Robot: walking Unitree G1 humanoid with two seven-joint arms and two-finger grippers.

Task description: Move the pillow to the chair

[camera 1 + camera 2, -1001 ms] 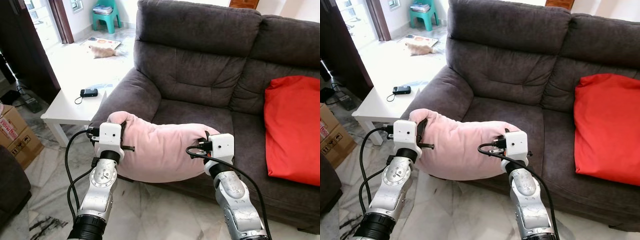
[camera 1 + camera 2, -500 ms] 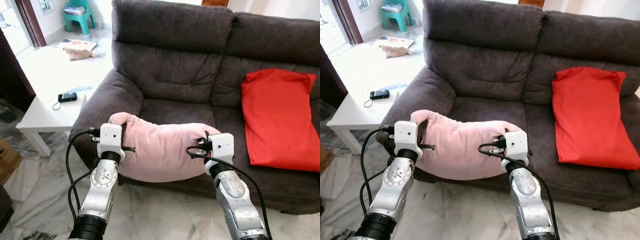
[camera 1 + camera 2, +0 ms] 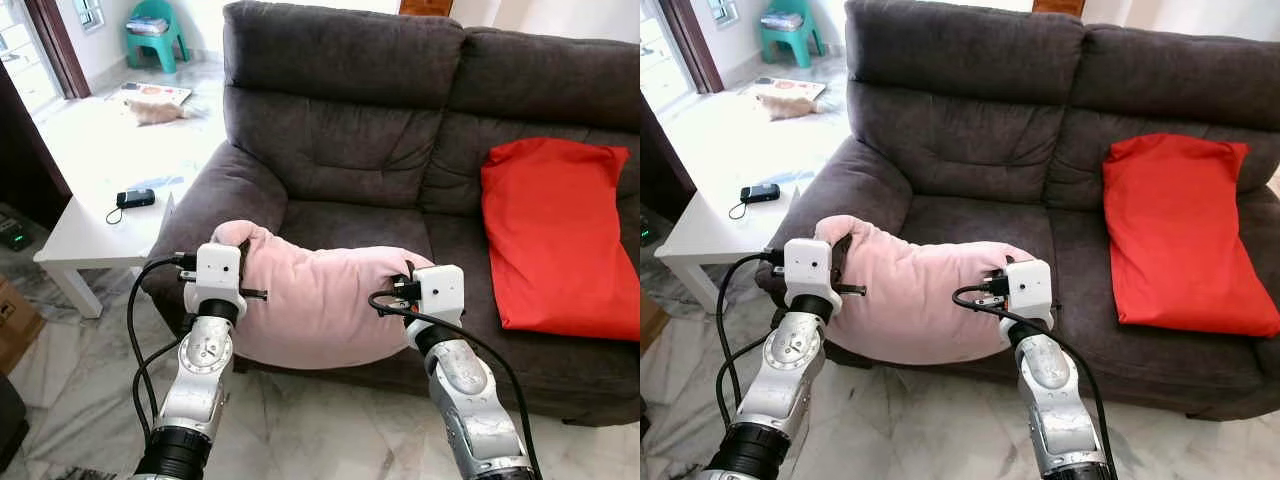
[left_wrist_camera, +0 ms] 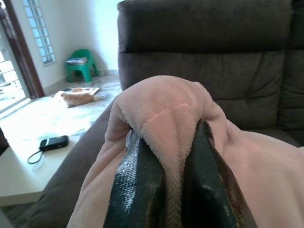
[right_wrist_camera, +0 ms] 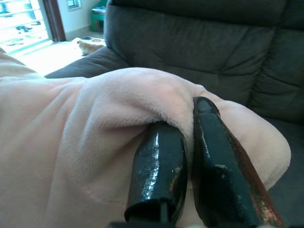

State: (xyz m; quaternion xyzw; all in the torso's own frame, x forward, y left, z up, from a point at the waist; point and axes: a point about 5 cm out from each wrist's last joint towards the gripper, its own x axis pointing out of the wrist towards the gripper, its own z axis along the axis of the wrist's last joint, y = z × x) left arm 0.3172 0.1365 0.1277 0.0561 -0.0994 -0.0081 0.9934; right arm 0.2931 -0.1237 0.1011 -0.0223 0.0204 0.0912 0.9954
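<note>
Nearest the robot, the pink pillow (image 3: 320,305) hangs between both arms just in front of the sofa's seat edge. Left gripper (image 4: 167,164) pinches a fold at its left end; right gripper (image 5: 187,142) is clenched on its right end. Behind stands the dark grey sofa (image 3: 400,130), a red cushion (image 3: 560,235) on its right seat. Far left, a white table (image 3: 85,235) carries a phone (image 3: 135,198).

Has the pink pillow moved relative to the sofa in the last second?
Yes. The pink pillow keeps its spot in the picture while the sofa and red cushion shift, so the robot turned while holding it.
</note>
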